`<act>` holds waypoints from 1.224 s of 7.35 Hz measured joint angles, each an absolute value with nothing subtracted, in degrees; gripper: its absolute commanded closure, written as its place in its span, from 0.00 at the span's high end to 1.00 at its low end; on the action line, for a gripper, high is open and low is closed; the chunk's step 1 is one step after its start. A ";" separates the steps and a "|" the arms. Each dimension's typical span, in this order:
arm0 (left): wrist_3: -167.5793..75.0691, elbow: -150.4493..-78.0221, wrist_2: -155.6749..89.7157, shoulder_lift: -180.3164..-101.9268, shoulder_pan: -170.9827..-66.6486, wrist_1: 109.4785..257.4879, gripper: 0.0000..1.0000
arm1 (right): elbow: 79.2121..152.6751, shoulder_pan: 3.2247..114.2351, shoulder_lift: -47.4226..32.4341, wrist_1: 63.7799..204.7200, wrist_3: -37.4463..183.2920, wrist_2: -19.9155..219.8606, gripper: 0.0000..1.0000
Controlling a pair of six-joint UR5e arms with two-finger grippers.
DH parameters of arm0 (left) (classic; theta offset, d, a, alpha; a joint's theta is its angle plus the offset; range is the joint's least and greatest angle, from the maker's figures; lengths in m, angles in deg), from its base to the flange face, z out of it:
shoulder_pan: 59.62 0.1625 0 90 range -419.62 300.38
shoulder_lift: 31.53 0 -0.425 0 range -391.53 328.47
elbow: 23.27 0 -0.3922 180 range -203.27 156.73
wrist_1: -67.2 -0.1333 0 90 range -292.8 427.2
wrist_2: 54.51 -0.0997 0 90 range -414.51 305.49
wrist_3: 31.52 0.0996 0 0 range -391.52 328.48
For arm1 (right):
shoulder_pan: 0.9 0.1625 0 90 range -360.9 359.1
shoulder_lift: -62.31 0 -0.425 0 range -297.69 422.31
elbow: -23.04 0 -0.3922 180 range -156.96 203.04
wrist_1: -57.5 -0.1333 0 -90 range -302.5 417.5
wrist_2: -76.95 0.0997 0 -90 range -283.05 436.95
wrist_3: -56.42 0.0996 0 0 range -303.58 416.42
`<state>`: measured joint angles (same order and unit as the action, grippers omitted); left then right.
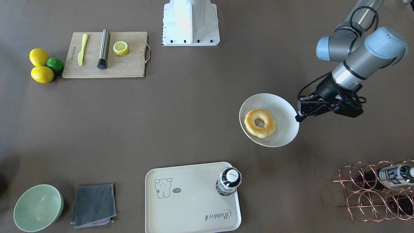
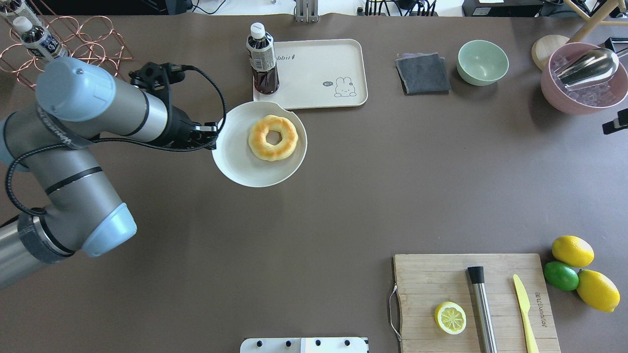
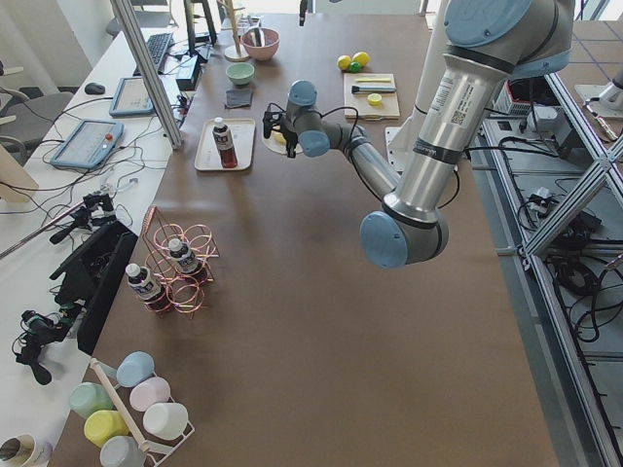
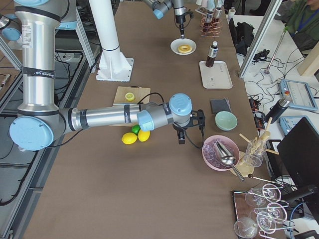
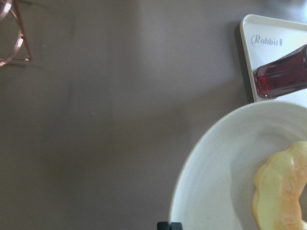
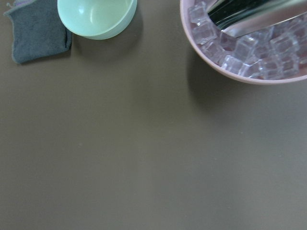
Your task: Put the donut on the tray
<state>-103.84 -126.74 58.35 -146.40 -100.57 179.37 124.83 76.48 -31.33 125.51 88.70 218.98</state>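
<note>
The golden glazed donut (image 1: 259,123) lies on a round white plate (image 1: 284,113), also seen from overhead (image 2: 273,138). My left gripper (image 1: 298,118) is shut on the plate's rim and holds the plate slightly tilted, well above the table; in the left wrist view its fingertips (image 5: 169,225) pinch that rim. The cream tray (image 1: 190,207) with the bear drawing lies apart from the plate toward the operators' edge. From overhead the plate's rim overlaps the tray's (image 2: 319,63) near corner. My right gripper (image 4: 180,141) hangs over bare table; it is wide open.
A bottle of dark drink (image 1: 229,181) stands on the tray's corner nearest the plate. A copper wire rack (image 1: 378,191) with bottles is at my left. A grey cloth (image 2: 423,73), green bowl (image 2: 483,62), pink ice bowl (image 2: 584,78) and cutting board (image 2: 473,301) lie at my right.
</note>
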 measured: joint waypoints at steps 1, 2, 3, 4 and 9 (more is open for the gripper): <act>-106.49 -126.82 55.24 -150.83 -97.47 174.33 0.00 | 125.47 72.73 -30.85 120.53 99.18 217.52 0.95; -108.68 -126.59 51.97 -154.72 -94.39 170.17 0.00 | 126.85 68.94 -29.76 117.12 109.01 215.84 0.94; -110.72 -125.86 49.72 -157.40 -92.11 168.38 0.00 | 128.71 64.75 -28.16 115.54 117.29 213.39 0.91; -112.41 -124.32 48.48 -160.09 -90.84 167.69 0.00 | 130.99 60.09 -26.25 114.88 125.68 210.29 0.91; -114.23 -120.44 45.45 -164.56 -89.64 167.22 0.00 | 137.53 38.87 -19.64 114.89 155.02 191.52 0.81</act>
